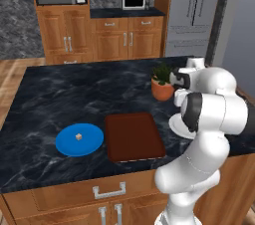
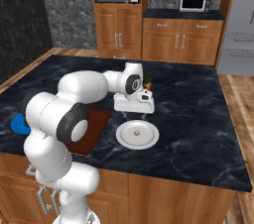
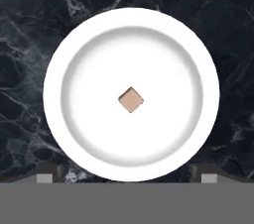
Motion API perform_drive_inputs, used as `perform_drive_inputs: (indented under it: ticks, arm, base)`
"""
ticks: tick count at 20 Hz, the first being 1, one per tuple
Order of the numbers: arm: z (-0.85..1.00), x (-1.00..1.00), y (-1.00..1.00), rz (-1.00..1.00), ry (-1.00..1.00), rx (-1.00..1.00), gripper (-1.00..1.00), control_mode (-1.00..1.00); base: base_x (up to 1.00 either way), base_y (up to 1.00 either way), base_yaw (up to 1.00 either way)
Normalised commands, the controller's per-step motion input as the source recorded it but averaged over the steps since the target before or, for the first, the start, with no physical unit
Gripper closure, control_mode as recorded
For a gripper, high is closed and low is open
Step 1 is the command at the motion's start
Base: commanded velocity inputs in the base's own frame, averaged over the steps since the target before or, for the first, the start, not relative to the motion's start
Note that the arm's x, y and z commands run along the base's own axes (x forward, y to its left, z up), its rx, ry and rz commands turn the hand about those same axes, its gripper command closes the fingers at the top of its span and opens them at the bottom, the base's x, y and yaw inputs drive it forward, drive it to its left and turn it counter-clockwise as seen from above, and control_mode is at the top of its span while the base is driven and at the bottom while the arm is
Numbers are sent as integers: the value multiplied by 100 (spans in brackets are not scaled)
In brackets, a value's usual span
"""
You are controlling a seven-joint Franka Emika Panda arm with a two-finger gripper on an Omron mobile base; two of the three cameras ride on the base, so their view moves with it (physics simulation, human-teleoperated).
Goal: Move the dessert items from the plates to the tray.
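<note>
My gripper, jaws spread wide, hangs above the round glossy white plate at centre frame; a tan cube sits mid-plate. Left: matte reddish-brown tray, blue plate bearing another cube, on veined black marble counter.

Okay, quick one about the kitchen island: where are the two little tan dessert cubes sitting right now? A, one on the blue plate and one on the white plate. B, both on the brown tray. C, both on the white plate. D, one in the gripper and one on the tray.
A: one cube lies on the blue plate, the other cube on the white plate, with the tray bare.
</note>
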Motion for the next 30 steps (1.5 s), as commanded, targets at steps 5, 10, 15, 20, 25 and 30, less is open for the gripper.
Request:
perform_drive_inputs:
  ticks: [5, 10, 15, 20, 25, 30]
  arm:
    - [-38, 22, 0, 0, 0, 1, -100, -100]
    - [-32, 20, 0, 0, 0, 4, -100, -100]
    - [-17, 8, -2, 0, 0, 4, -100, -100]
    - [-12, 0, -10, 0, 0, 0, -100, -100]
    - [-22, 0, -5, 0, 0, 0, -100, -100]
    - [-17, 0, 0, 0, 0, 0, -100, -100]
  base:
    - [0, 0, 0]
    - [0, 0, 0]
    - [0, 0, 0]
    - [0, 0, 0]
    - [0, 0, 0]
    - [0, 0, 0]
